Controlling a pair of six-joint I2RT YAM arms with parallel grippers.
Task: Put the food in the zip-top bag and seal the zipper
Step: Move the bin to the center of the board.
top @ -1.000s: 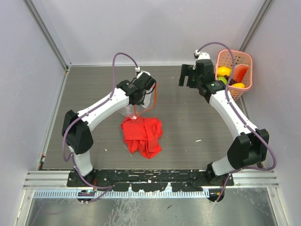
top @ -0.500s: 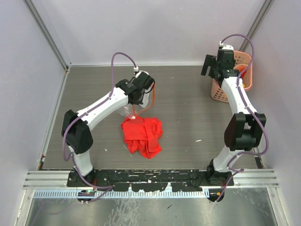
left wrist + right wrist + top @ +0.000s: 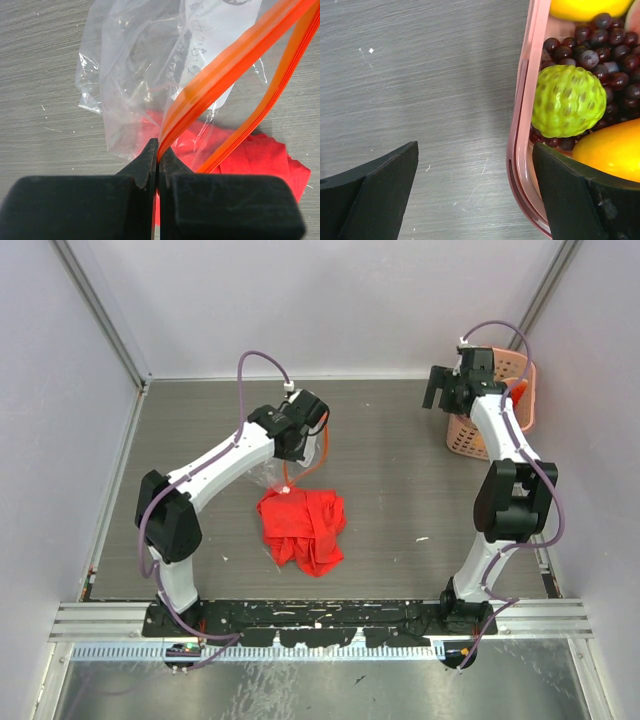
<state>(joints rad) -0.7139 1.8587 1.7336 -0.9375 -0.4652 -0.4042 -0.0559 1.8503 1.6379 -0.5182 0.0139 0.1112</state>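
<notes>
A: What is the pink basket (image 3: 517,150) holding?
B: A green fruit (image 3: 568,100) and grape bunch (image 3: 600,40). The right gripper (image 3: 475,167) is hovering at its rim, jaws gaping, empty.
A: The zip-top bag (image 3: 140,75)?
B: The left gripper (image 3: 158,150) is pinching its zipper (image 3: 225,65), jaws closed, above a red cloth (image 3: 305,525).

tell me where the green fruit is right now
In the right wrist view the green fruit lies inside the pink basket, resting on the grape bunch, between a yellow fruit above and an orange fruit below.

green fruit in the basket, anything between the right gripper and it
Nothing covers the green fruit, which sits on top of the grapes. But the pink basket's rim runs between the open right gripper's fingers, leaving one finger outside the wall.
</notes>
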